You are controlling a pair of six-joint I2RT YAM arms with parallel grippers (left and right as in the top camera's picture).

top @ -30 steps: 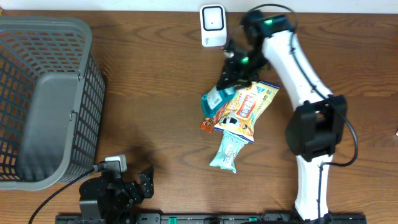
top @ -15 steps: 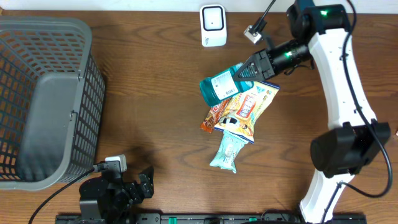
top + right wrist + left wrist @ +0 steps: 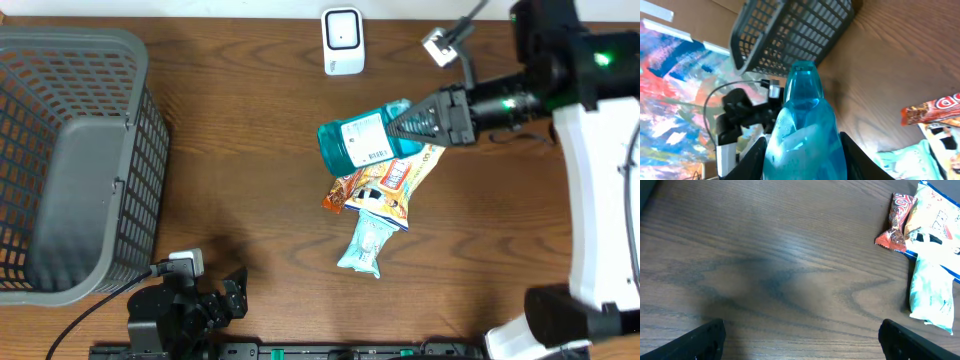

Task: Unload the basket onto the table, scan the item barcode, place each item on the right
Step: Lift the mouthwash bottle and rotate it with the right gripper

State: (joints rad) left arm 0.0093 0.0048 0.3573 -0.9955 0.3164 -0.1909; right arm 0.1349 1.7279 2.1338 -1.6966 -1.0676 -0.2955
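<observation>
1. The blue bottle [image 3: 362, 140] lay on its side in the grip of the right tool [image 3: 420, 125]. It appeared to be clear of the worktop [image 3: 250, 200], over the upper end of the snack pile. It was near the white scanner [image 3: 342, 40] but apart from it.
2. Its white label faced up toward the overhead camera, with a barcode visible on the label's lower part. The bottle's base pointed left and its neck end ran into the tool.
3. Judged from this, the pick was done and the step in hand was presenting the bottle. The scan itself was not yet made.
4. The next move would call for carrying the bottle toward the scanner and turning the wrist so the barcode met the scanner's face rather than the ceiling.
5. The right tool was pinching the bottle, one finger on each side. Its arm reached in from the right edge, forearm roughly level and pointing left.
6. The left tool [image 3: 802, 340] stood spread wide and held nothing. It was low at the near edge, well apart from the orange bar [image 3: 338, 195] and the pale green packet [image 3: 365, 245].
</observation>
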